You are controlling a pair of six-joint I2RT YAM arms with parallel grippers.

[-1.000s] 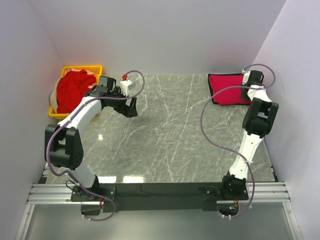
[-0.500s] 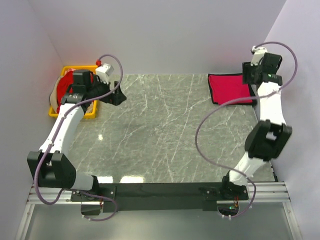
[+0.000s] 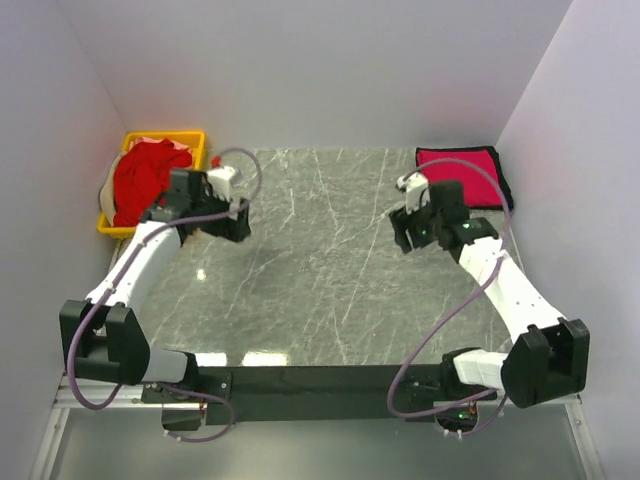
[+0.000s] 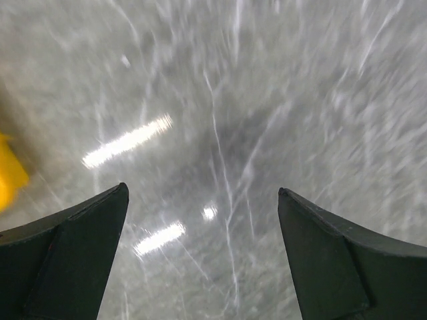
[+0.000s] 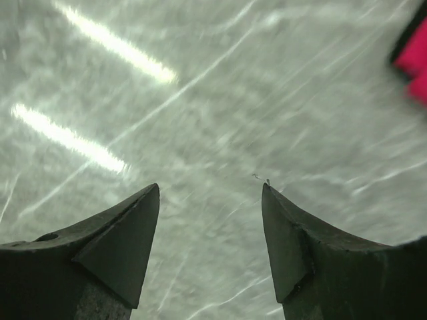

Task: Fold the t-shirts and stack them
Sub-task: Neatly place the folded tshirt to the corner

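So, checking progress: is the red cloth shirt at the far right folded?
Folded: the red cloth shirt lies as a flat neat rectangle.

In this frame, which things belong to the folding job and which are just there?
Job: folded red t-shirt, far right corner, lying on a black t-shirt; crumpled red t-shirts in the yellow basket.
Just there: yellow basket; table.

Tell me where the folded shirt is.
The folded shirt lies in the table's far right corner in the top view, just beyond the right gripper.
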